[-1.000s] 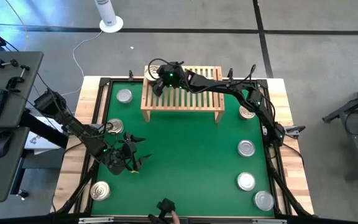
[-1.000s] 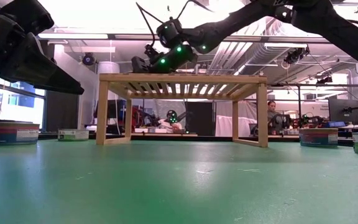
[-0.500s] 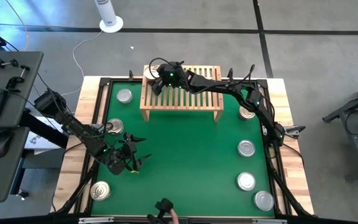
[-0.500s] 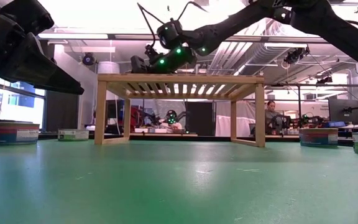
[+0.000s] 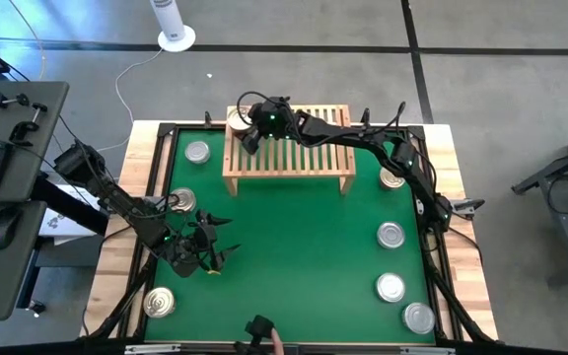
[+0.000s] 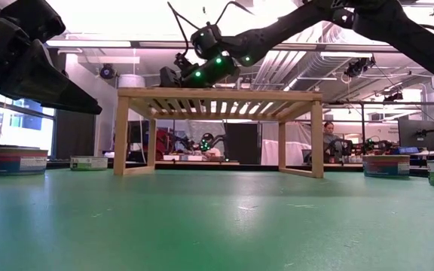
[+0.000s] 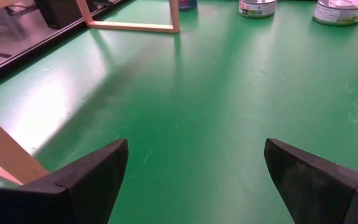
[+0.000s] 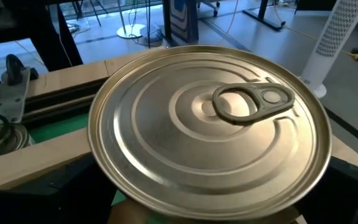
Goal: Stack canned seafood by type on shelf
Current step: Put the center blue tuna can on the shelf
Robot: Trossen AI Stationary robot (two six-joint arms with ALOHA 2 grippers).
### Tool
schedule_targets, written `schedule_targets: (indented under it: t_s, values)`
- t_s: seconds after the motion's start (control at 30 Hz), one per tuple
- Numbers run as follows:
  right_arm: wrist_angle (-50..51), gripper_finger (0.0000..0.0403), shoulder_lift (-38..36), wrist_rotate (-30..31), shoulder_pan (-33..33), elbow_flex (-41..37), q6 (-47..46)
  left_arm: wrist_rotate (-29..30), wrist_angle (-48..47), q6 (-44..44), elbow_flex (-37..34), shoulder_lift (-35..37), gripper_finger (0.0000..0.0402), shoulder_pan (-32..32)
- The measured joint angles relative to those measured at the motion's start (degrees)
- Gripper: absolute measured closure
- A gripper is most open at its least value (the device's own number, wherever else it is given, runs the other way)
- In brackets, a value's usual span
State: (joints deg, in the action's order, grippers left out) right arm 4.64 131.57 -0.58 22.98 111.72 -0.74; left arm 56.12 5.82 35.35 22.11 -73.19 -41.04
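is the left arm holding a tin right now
No, the left gripper shows only bare green mat between its spread fingers.

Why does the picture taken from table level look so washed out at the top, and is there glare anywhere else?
Low view: bright ceiling light blows out the top, leaving the arms as dark silhouettes above the shelf. Left wrist view: a pale sheen of glare lies across the green mat. Right wrist view: the gold-topped tin fills the frame, with soft reflections on its rings.

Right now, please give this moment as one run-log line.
right claw: at gold-top tin, shelf far-left corner | left claw: open, over green mat
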Motion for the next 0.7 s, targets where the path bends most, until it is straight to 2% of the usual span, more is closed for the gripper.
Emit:
schedule_targets:
  t_s: [0.6,0.7]
  values:
    - [1.69,0.0003,-0.15,-1.27,0.09,0.07,1.42,0.01,0.01,0.00,0.00,0.00,0.0037,0.20]
    - [1.30,0.0003,-0.09,-3.32,0.17,0.04,2.22,0.02,0.01,-0.02,0.00,0.00,0.0037,0.20]
